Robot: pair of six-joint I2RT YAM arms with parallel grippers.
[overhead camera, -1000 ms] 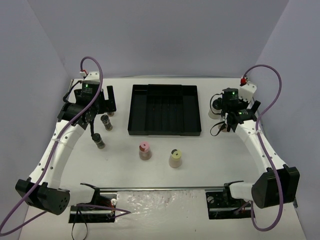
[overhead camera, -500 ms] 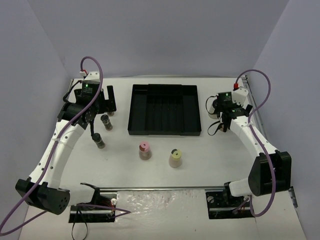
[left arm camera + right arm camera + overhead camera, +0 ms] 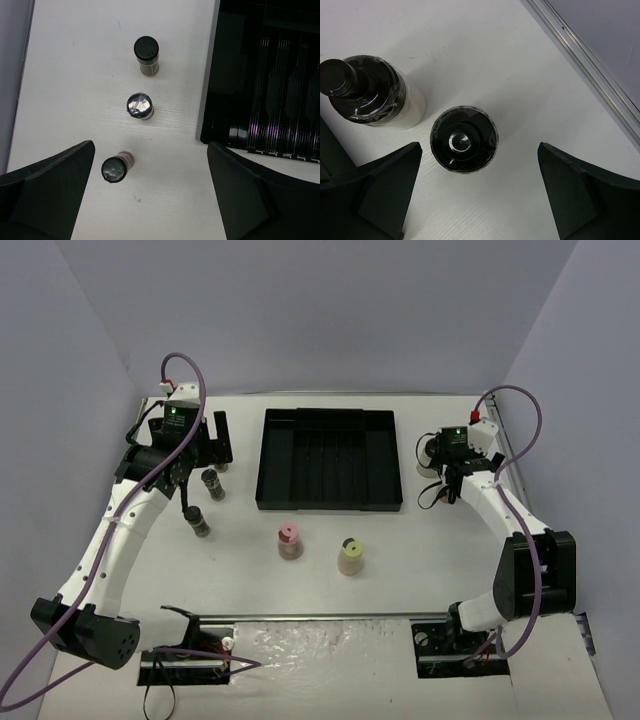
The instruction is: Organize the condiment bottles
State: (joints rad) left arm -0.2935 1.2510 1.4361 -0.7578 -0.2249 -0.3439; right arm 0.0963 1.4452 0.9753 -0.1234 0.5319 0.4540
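Observation:
Three dark-filled condiment bottles stand in a row left of the tray in the left wrist view: a black-capped one, a foil-topped one and a black-capped one. My left gripper hangs open above them, empty; it also shows in the top view. A pink-capped bottle and a yellow-capped bottle stand in front of the tray. My right gripper is open above a black-capped bottle, beside a white-bodied bottle; it also shows in the top view.
The large black ribbed tray lies at the back middle with nothing in it. A metal strip runs along the table's right edge near the right gripper. A metal rail and the arm bases line the front edge.
The right arm has swung in, its wrist moving a little left and toward the front over the two bottles right of the tray. The left arm and all bottles have not moved.

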